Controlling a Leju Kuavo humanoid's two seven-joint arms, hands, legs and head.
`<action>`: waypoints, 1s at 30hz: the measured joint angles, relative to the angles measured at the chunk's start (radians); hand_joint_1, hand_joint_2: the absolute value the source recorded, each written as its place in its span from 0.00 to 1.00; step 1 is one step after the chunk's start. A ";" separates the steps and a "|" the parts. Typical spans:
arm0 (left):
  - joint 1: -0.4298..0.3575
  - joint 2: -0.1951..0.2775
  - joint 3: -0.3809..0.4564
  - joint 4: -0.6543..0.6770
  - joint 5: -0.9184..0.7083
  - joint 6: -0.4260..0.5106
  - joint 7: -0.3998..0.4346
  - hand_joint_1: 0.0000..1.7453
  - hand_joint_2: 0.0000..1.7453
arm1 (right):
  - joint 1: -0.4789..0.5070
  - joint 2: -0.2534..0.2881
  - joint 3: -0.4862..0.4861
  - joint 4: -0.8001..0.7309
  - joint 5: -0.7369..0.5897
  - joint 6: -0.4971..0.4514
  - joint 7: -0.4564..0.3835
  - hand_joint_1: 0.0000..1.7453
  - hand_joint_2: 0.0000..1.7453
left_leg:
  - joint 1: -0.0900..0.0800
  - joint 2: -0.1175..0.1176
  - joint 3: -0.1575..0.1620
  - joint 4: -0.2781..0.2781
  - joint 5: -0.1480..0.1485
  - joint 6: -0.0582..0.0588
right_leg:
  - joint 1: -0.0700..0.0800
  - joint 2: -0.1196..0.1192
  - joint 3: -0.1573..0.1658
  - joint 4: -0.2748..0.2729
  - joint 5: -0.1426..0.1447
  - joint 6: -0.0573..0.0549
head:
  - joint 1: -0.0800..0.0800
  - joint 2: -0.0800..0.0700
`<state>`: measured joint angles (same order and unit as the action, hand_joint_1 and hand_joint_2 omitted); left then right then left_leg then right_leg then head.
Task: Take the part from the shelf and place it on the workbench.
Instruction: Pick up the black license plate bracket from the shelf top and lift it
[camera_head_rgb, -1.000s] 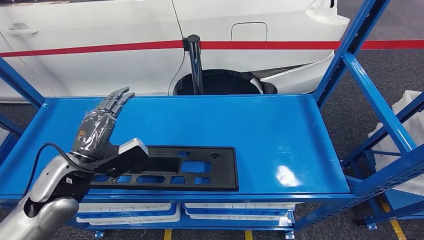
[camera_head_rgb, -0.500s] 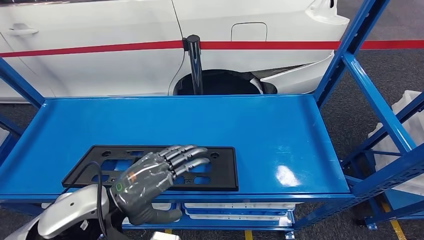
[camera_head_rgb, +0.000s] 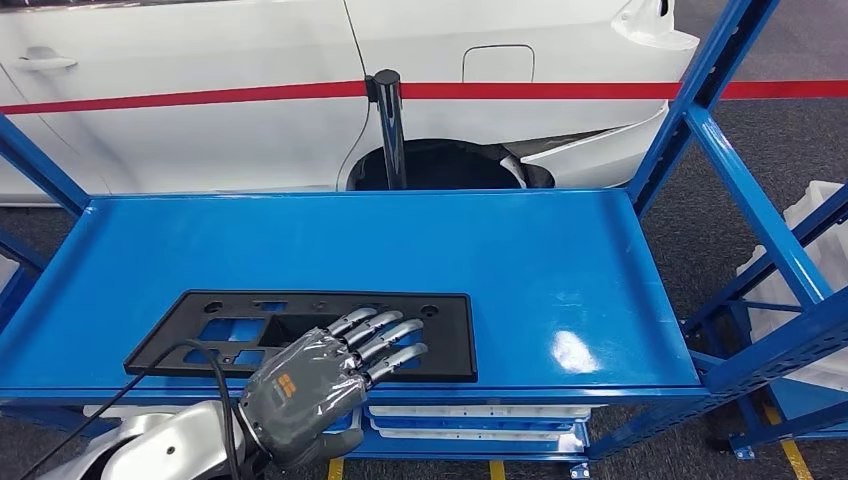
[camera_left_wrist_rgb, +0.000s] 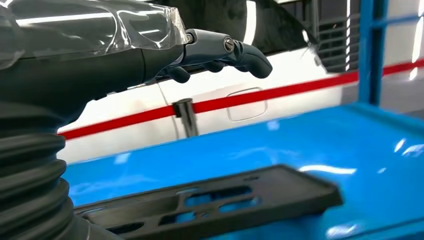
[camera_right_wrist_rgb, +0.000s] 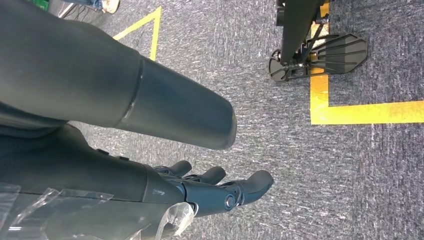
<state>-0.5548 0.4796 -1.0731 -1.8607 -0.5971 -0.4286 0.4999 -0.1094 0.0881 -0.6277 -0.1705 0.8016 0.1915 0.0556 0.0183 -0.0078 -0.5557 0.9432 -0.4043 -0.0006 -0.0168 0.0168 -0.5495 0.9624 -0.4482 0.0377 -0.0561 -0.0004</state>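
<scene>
Left hand (camera_head_rgb: 322, 380) hovers over the near edge of the blue shelf (camera_head_rgb: 520, 260), fingers spread apart and stretched forward above the black part (camera_head_rgb: 310, 330), holding nothing. From the left wrist view its fingers (camera_left_wrist_rgb: 227, 50) hang clear above the part (camera_left_wrist_rgb: 235, 197) without touching it. That flat black panel with rectangular cut-outs lies on the shelf's front left area. Right hand (camera_right_wrist_rgb: 215, 192) hangs beside the robot's body over grey carpet (camera_right_wrist_rgb: 280, 150) with yellow floor tape (camera_right_wrist_rgb: 350, 112), fingers loosely extended, empty. Behind the shelf stands a white car (camera_head_rgb: 250, 90) behind a red barrier belt.
</scene>
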 joint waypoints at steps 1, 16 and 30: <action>0.006 0.001 -0.005 0.002 -0.018 -0.006 0.004 0.00 1.00 | 0.000 0.000 0.000 0.000 0.000 0.000 0.001 0.00 0.00 | 0.000 0.000 0.000 0.000 0.000 0.000 | 0.000 0.000 0.000 0.000 0.000 0.000 | 0.000 0.000; 0.095 0.040 -0.013 0.045 -0.079 -0.032 0.025 0.00 1.00 | 0.001 -0.003 0.000 0.000 0.010 0.000 0.005 0.00 0.00 | 0.000 0.000 0.000 0.000 0.000 0.000 | 0.000 0.000 0.000 0.000 0.000 0.000 | 0.000 0.000; 0.130 0.075 0.015 0.060 -0.221 -0.031 0.055 0.00 1.00 | 0.002 -0.003 0.000 0.000 0.021 0.000 0.006 0.00 0.00 | 0.000 0.000 0.000 0.000 0.000 0.000 | 0.000 0.000 0.000 0.000 0.000 0.000 | 0.000 0.000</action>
<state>-0.4243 0.5544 -1.0585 -1.8007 -0.8180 -0.4595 0.5550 -0.1078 0.0847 -0.6279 -0.1705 0.8230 0.1917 0.0616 0.0184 -0.0079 -0.5556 0.9428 -0.4043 -0.0007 -0.0167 0.0167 -0.5494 0.9625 -0.4484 0.0376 -0.0560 -0.0004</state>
